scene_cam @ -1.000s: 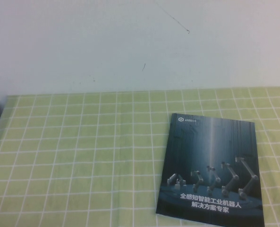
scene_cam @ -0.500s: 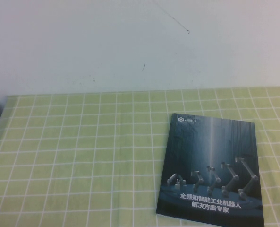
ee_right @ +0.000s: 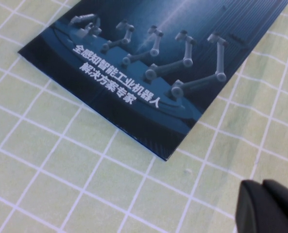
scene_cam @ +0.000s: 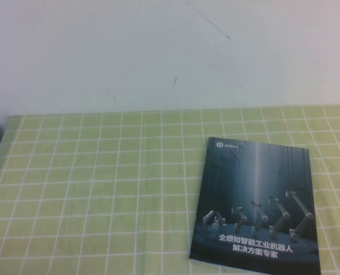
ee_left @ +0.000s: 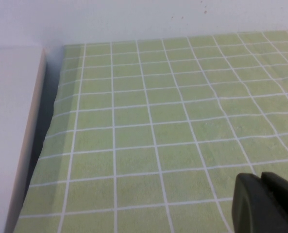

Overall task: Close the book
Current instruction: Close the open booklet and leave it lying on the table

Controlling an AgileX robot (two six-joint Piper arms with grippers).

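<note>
On the right near part of the green checked tablecloth (scene_cam: pixel 101 189), flat and cover-up: the robotics brochure (scene_cam: pixel 254 209), dark blue, printed with a row of robot arms and white Chinese lettering. Shut already, no page lifted, no spread showing. Unmoved over the last second, in the same spot and at the same slight tilt against the grid lines. Nothing else shifted on the cloth either, and neither arm entering the high view. Reads as the task finished, nothing left to fold over, with both arms kept back rather than reaching in; a judgement only.

Left gripper (ee_left: pixel 263 194) low over the left side of the cloth, well apart from the brochure, fingers pressed together with only a thin seam between, nothing held. Right gripper (ee_right: pixel 263 196) just above bare cloth near one of the brochure's near corners, not touching it, fingers likewise together and empty.

As for containers: none to be made out with certainty. Beside the cloth's left edge, a white flat-sided block (ee_left: pixel 12 136), possibly a box or a board; impossible to tell which, and no contents visible. Otherwise only a pale wall (scene_cam: pixel 158 51) behind the table, marked with a few thin scratches.
</note>
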